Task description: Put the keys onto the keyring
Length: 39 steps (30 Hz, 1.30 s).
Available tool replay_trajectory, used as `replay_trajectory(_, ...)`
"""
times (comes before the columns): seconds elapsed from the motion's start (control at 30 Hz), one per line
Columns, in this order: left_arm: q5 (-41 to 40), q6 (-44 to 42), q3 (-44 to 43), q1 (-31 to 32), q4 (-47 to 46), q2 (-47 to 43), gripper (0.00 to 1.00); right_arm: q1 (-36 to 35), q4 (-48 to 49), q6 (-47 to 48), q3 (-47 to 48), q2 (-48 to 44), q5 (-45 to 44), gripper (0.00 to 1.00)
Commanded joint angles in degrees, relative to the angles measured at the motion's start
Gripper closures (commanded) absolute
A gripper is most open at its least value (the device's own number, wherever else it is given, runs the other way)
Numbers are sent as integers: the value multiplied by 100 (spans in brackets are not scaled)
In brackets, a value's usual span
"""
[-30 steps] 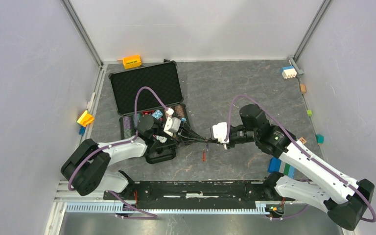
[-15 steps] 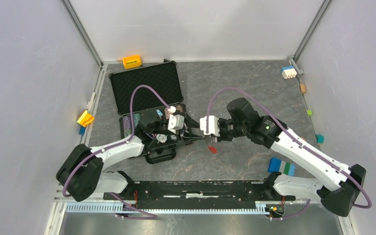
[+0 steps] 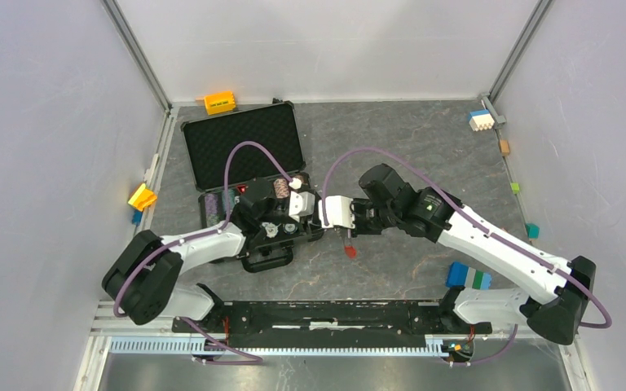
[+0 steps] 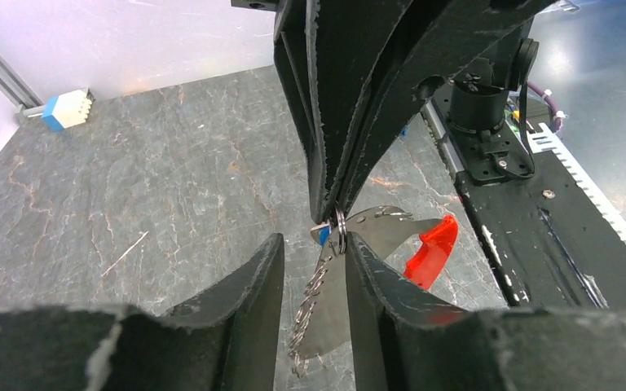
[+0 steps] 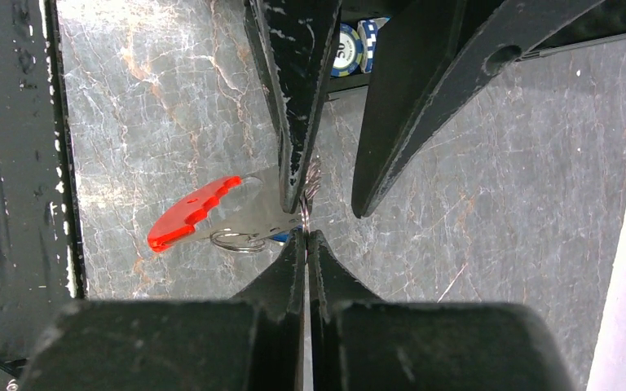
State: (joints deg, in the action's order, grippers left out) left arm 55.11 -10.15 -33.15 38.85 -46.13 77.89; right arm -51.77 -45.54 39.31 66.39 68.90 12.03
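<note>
My right gripper [image 5: 304, 234] is shut on the thin ring of the keyring [image 5: 304, 213], holding it above the table. From that ring hang a silvery flat piece ending in a red strip [image 5: 191, 213], a chain of small links [image 4: 314, 297] and a second loose ring [image 5: 240, 241]. One of the keys, a tiny one with a blue head [image 4: 319, 235], sits right at the pinched ring. My left gripper [image 4: 314, 244] is open around the chain, and the ring touches its right-hand finger [image 4: 367, 277]. From above, both grippers meet near the red strip [image 3: 350, 252].
An open black case [image 3: 244, 142] with poker chips [image 5: 357, 47] lies behind my left arm. Small blocks stand along the edges: orange [image 3: 220, 102], yellow [image 3: 142, 197], blue and white [image 3: 480, 120], blue and green [image 3: 469, 277]. The black base rail [image 3: 326, 314] runs along the near edge.
My left gripper has opened from shut. The right arm has turned the keyring and lowered it a little.
</note>
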Motion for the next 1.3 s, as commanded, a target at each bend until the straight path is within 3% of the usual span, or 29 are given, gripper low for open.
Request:
replay_trajectory(0.0, 69, 133, -66, -11, -719, 159, 61, -51, 81, -37, 277, 20, -176, 100)
replay_trajectory(0.27, 116, 464, -17, 35, -1194, 289, 69, -70, 96, -90, 236, 19, -175, 100)
replay_trajectory(0.87, 232, 460, -72, 104, -1078, 408, 82, -70, 210, -125, 157, -25, -68, 100)
replay_trajectory(1.13, 237, 536, -87, 105, -1108, 396, 98, -75, 244, -128, 103, -26, -60, 100)
replay_trajectory(1.27, 237, 581, -20, 105, -1223, 335, 98, -66, 295, -125, 20, -89, -45, 98)
